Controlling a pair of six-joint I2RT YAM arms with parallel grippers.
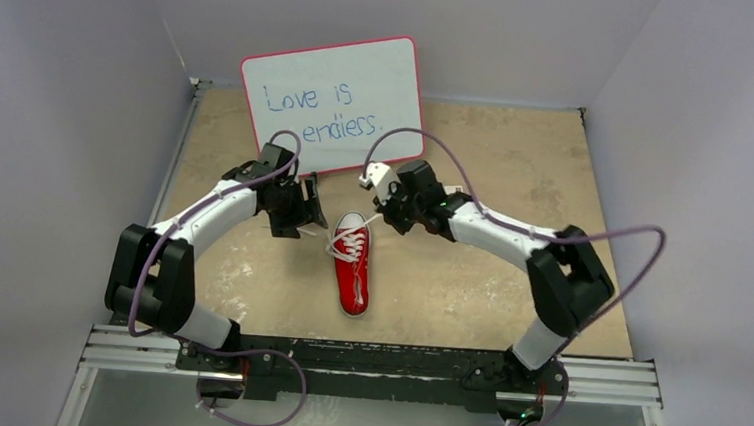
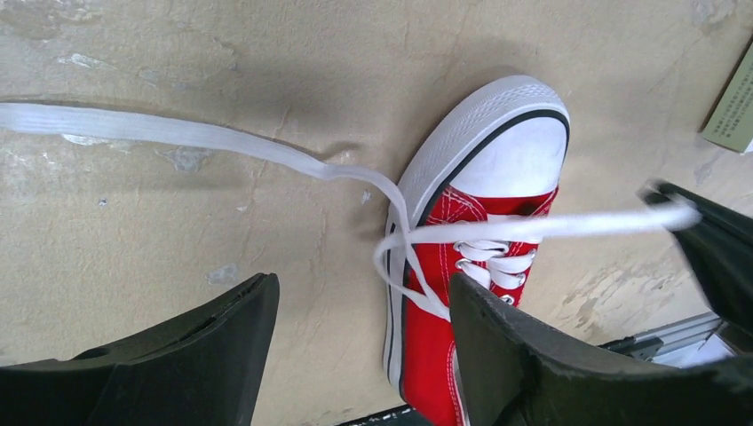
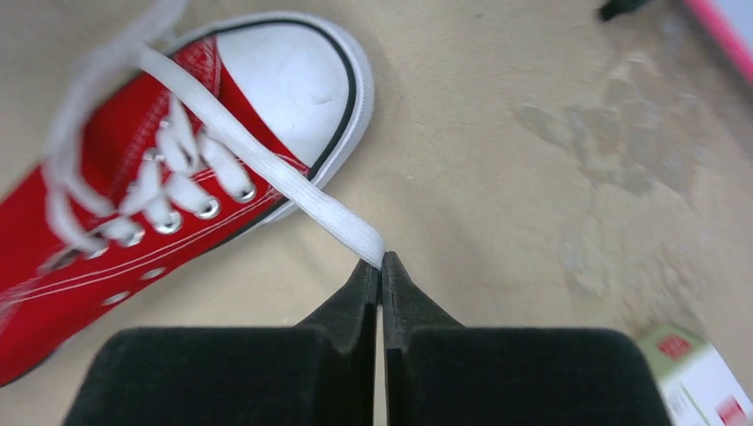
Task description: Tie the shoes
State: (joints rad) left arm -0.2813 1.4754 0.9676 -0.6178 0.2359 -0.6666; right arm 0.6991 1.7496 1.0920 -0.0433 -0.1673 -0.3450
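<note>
The red sneaker (image 1: 352,271) lies mid-table, with its white toe cap toward the whiteboard. My left gripper (image 1: 302,218) is open and holds nothing. In the left wrist view (image 2: 362,284) it hovers over the shoe's (image 2: 444,346) side, and one finger (image 2: 533,355) covers part of the lacing. One white lace end (image 2: 178,133) trails flat across the table. My right gripper (image 1: 385,214) is shut on the other lace end (image 3: 266,169) at its fingertips (image 3: 382,262). That lace runs over the shoe, with a slack loop at the shoe's side.
A pink-edged whiteboard (image 1: 331,100) with writing leans at the back, close behind both grippers. A small white box with a red mark (image 3: 697,373) sits beside the right gripper. Grey walls enclose the table on three sides, and a metal rail (image 1: 372,363) runs along the near edge.
</note>
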